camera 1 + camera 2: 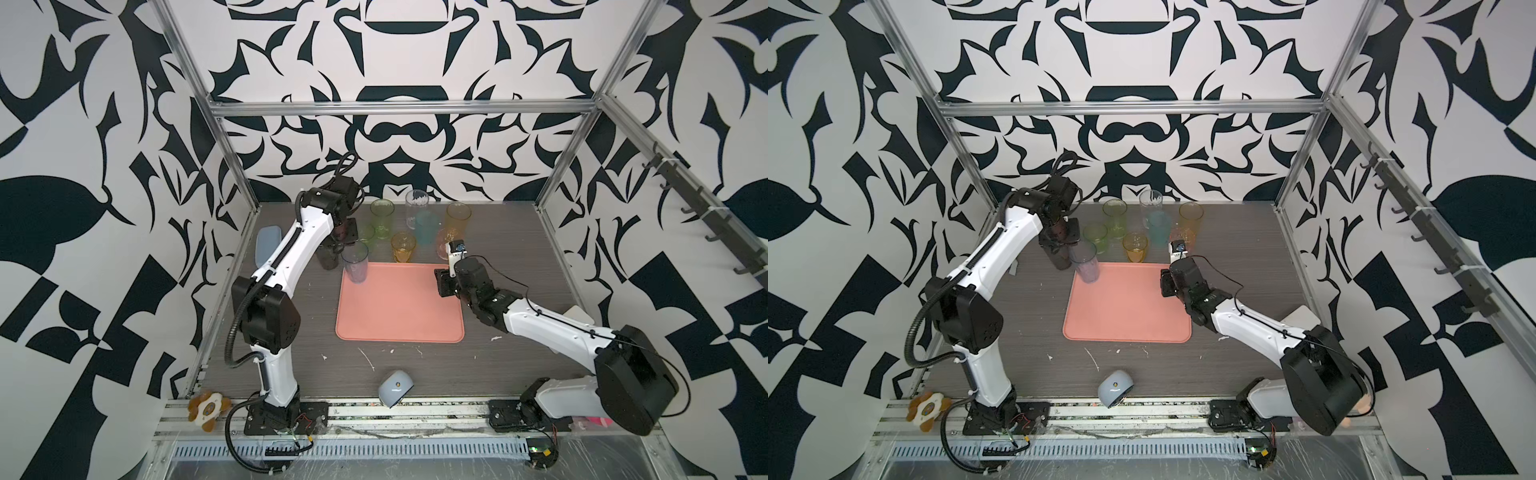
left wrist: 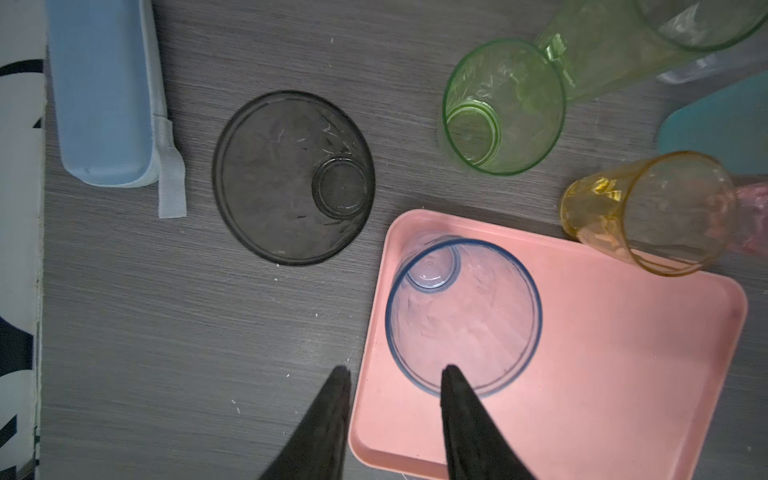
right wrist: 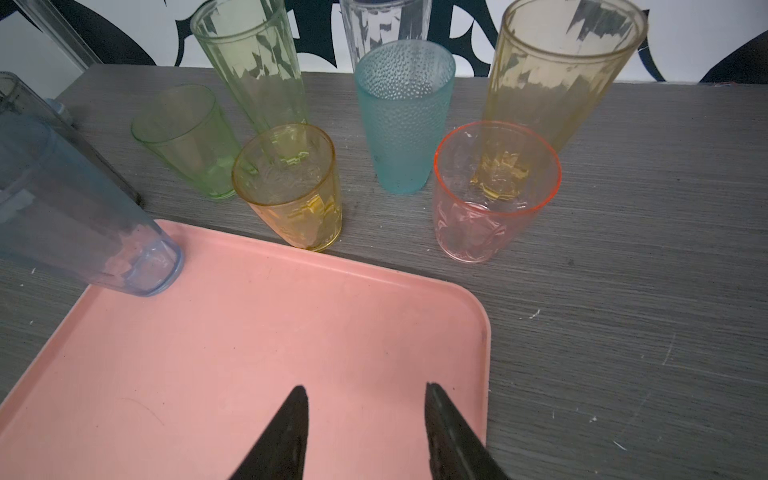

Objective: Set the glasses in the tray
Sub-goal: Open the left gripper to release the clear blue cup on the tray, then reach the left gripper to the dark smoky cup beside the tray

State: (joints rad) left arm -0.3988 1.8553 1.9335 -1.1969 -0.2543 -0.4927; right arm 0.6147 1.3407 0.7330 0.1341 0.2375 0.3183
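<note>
Both top views: tray mid-table. Blue glass upright in its far left corner. Other glasses on table beyond the tray.

Left wrist: left tool released, jaws apart, one tip over blue glass's rim, one outside. Grey glass on table beside tray.

Right wrist: right tool released, empty, above tray. Pink glass and amber glass on table just off its edge.

Grey table, pink tray, eight glasses behind it, pale-blue box

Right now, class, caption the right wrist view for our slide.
Open right gripper hovers over the pink tray; one blue glass stands inside, other glasses wait outside.
</note>
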